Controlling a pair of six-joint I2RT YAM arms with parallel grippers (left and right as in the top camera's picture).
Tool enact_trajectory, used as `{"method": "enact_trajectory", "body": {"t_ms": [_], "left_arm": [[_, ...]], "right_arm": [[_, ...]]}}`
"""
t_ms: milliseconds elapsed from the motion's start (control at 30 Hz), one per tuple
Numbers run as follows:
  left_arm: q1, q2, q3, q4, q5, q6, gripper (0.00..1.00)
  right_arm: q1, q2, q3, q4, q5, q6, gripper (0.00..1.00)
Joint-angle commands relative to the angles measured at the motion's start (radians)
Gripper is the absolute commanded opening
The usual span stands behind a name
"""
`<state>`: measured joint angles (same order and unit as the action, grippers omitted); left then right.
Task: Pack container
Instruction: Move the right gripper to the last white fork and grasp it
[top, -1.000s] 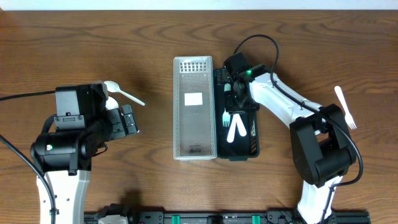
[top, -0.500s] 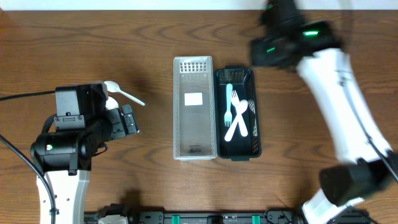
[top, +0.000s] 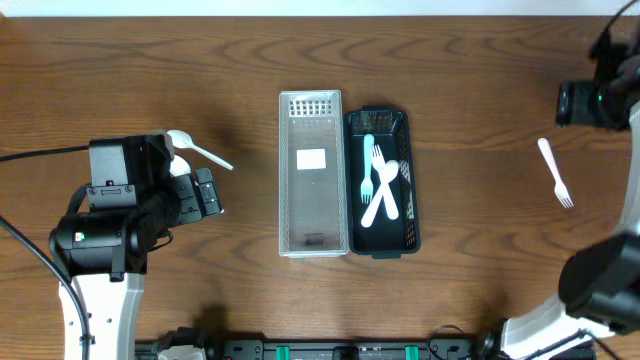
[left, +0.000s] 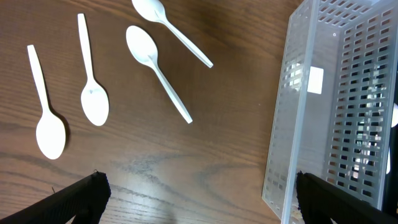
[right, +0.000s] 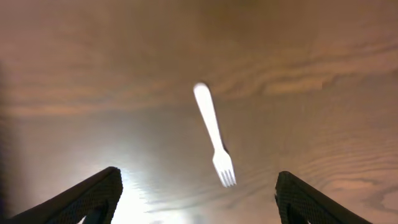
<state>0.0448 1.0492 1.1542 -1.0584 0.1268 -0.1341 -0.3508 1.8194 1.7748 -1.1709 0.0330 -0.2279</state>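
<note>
- White plastic spoons (left: 92, 84), four of them, lie loose on the wood table (left: 205, 143) at far left, well apart from either container. None of these packed yet.
- L gripper (left: 199, 183) hangs over bare wood betw. the spoons and the bin. Its fingers (left: 74, 199) are spread wide w/ nothing betw. them and touch no spoon.
- Clear slotted bin (top: 311, 103) comes next, mid-table. We see only a white label (top: 312, 158) on its floor and no cutlery, so we read it as empty.
- Black tray (top: 385, 250) sits just beside the bin, long sides touching or nearly so. It holds a white fork and a white spoon lying crossed, beside another fork.
- Loose fork (right: 214, 134) lies alone on the wood, well to the right of the tray, tines toward the arm bases.
- R gripper (right: 199, 175) is at the far right edge, above that fork and not touching it. Fingers spread, empty. The wrist view is blurred, but the gripper is well above the table.
- Progress, our est.: partway. Two forks and a spoon are in the tray. Left to do are one fork on the right and all four spoons on the left. We'd guess the spoons go in the clear bin, but nothing here confirms it.
- Next, as we judge it: R arm looks lined up to go for the loose fork.
</note>
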Motion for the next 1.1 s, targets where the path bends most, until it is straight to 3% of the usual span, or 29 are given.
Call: {"method": "enact_trajectory", "body": {"t_ms": [0, 500, 1067], "left_arm": [[0.005, 0.002, 0.015, -0.003, -0.009, 0.002, 0.98], [0.005, 0.002, 0.015, -0.003, -0.009, 0.002, 0.98], [0.005, 0.002, 0.015, -0.003, -0.009, 0.002, 0.98]], "right_arm": [[-0.048, 0.072, -0.087, 0.031, -0.011, -0.133, 0.84], [-0.126, 0.338, -0.153, 0.125, -0.064, -0.137, 0.82], [-0.13, 0.389, -0.154, 0.158, -0.068, -0.135, 0.83]]}}
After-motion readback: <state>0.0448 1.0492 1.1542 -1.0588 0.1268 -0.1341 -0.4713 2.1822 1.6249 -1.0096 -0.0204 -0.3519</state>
